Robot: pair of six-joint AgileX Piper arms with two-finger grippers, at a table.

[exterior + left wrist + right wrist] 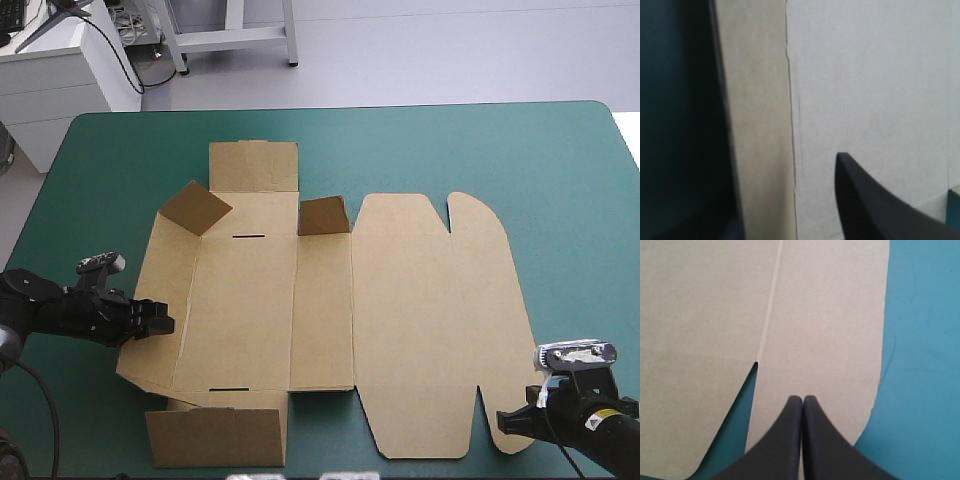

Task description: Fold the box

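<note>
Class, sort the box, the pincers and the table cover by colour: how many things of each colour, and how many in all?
Brown: 1, the box
Black: 2, the left pincer and the right pincer
Teal-green: 1, the cover
Total: 4

The brown cut-board box (420, 320) lies flat in the middle of the teal-green table cover (560, 170). The left black-fingered gripper (160, 321) sits at its left edge. The right black-fingered gripper (803, 399) rests over the rounded flap (830, 340) at its near right corner.
</note>
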